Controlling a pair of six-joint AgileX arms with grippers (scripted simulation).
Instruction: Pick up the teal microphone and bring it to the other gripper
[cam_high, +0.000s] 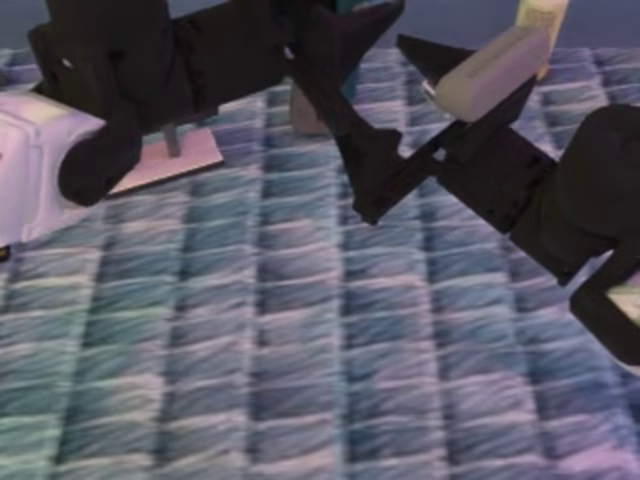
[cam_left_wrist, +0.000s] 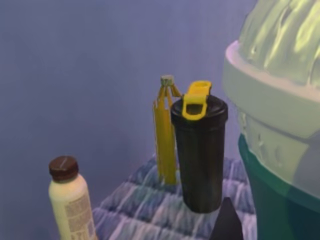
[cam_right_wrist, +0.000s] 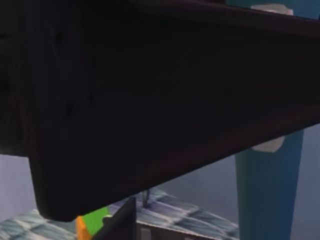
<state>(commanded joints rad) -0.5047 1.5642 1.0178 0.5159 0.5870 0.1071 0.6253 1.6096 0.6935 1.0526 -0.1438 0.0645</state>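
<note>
above the far edge of the blue quilted cloth-covered table, the slim teal microphone with its whitish head hangs between the left black gripper and right black gripper; i cannot tell whether either clasps it.

The near cloth-covered table is left unobstructed. The far edge is crowded by both arms, a black shaker bottle, a yellow stand and a cream bottle.
</note>
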